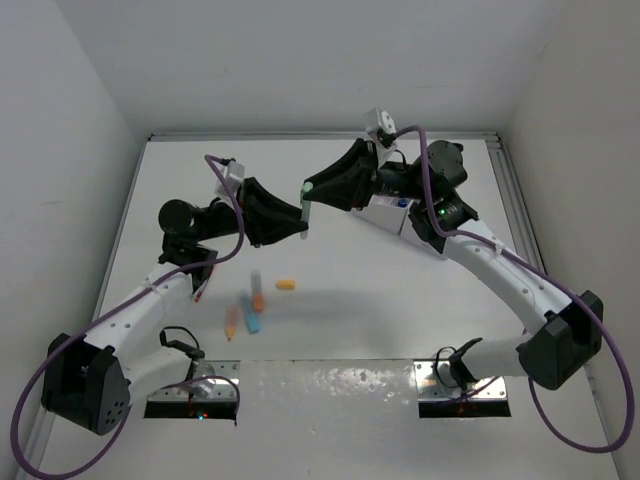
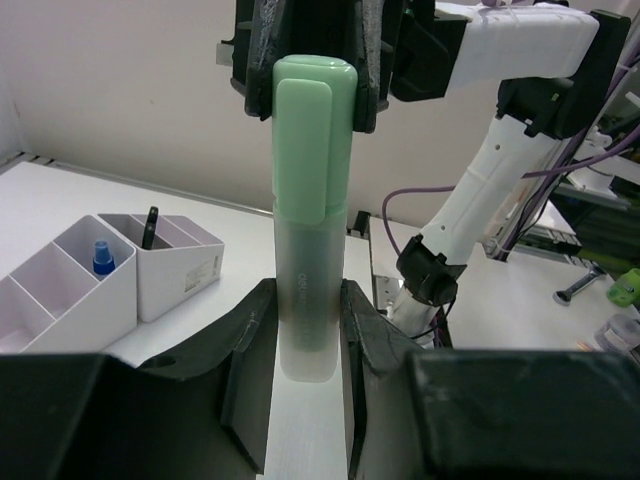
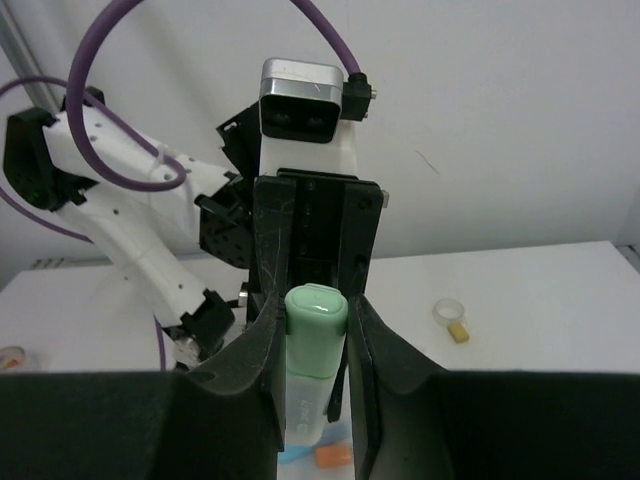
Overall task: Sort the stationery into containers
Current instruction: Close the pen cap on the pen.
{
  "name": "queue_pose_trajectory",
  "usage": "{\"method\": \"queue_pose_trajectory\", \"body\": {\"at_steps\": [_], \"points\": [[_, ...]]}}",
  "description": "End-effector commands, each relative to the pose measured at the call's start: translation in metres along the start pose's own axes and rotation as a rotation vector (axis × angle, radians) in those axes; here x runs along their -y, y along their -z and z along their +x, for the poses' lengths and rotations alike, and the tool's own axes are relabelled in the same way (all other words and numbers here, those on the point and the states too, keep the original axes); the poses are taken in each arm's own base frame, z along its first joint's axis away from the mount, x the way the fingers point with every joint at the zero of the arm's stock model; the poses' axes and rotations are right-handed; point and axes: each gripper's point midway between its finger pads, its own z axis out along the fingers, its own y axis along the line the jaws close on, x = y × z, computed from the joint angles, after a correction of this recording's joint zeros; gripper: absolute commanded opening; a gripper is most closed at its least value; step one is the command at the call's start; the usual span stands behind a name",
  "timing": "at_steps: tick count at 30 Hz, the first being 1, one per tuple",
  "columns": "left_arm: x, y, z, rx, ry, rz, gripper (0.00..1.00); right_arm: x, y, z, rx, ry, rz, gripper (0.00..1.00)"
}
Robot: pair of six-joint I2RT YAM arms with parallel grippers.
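This is a hand-over in mid-air, well above the desk point(image 1: 350, 330). The green marker point(image 1: 307, 208) stands between the two arms, with the left claw point(image 2: 308, 312) closed on its clear barrel end and the right claw point(image 3: 316, 315) closed on its green cap.

To do it well, I judge the left should let go only once the right's hold is firm, then back straight off along the line of its own claw (a sideways pull could twist it or tug the cap loose). The right then has a short carry to the white organizer point(image 2: 150, 280), where a blue-capped bottle point(image 2: 101, 257) and a black pen point(image 2: 149, 226) sit.

In the top view the right arm covers most of the organizer, so free compartments are hard to pick. How firmly each claw presses cannot be told. The orange marker point(image 1: 258, 298) and blue marker point(image 1: 252, 322) lying near the left arm show little detail.
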Motion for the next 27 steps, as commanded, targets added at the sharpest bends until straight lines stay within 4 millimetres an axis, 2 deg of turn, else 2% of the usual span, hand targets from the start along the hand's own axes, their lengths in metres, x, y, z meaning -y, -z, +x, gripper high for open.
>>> {"method": "queue_pose_trajectory", "body": {"at_steps": [1, 8, 13, 20, 23, 24, 25, 27], "points": [[0.029, -0.006, -0.075, 0.179, -0.272, 0.057, 0.0, -0.006, 0.008, 0.059, -0.173, -0.052, -0.028, 0.0], [0.033, -0.008, -0.086, 0.22, -0.287, 0.055, 0.0, -0.004, 0.001, 0.094, -0.22, -0.112, -0.021, 0.0], [0.037, -0.008, -0.091, 0.241, -0.302, 0.064, 0.0, -0.006, 0.0, 0.111, -0.241, -0.146, -0.019, 0.0], [0.04, -0.004, -0.092, 0.242, -0.32, 0.063, 0.0, -0.011, 0.01, 0.128, -0.264, -0.181, -0.004, 0.0], [0.042, -0.004, -0.095, 0.252, -0.33, 0.065, 0.0, -0.014, 0.008, 0.136, -0.257, -0.226, -0.03, 0.0], [0.042, -0.004, -0.096, 0.253, -0.336, 0.066, 0.0, -0.017, 0.003, 0.128, -0.217, -0.247, -0.051, 0.0], [0.043, -0.004, -0.097, 0.254, -0.339, 0.068, 0.0, -0.018, 0.004, 0.137, -0.219, -0.277, -0.06, 0.0], [0.043, -0.004, -0.097, 0.249, -0.342, 0.072, 0.0, -0.018, 0.004, 0.14, -0.211, -0.287, -0.066, 0.0]]}}
